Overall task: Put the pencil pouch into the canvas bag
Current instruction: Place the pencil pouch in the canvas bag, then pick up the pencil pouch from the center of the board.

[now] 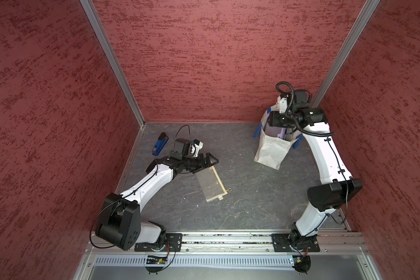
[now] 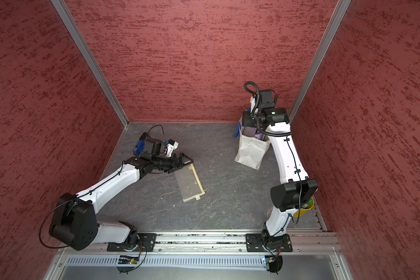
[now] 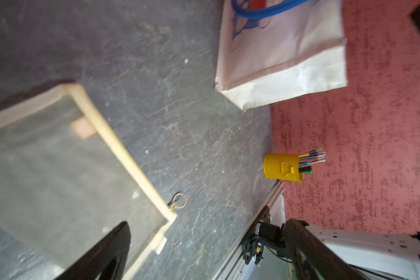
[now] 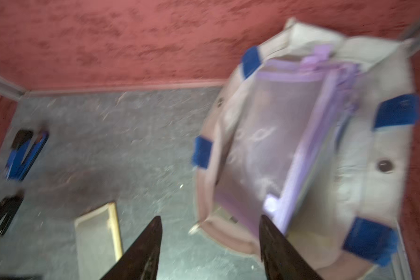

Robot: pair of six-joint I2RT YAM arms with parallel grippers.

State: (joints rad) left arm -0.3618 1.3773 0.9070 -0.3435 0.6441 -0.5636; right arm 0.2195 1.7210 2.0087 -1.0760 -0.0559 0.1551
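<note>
Right claw (image 4: 210, 218) agape, blurred; pencil pouch (image 4: 272, 135) half-hidden in canvas bag (image 4: 374, 189).

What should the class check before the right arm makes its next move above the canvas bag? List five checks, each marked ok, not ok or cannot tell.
1. Purple-trimmed pouch lies inside the canvas bag: ok.
2. Right end effector has its jaws apart and grips nothing: ok.
3. Pouch wholly below the bag's rim: cannot tell, the wrist view is blurred.
4. Bag standing with its mouth open upward: ok.
5. Left end effector open, well away from the bag, by the tan-trimmed pouch: ok.
</note>
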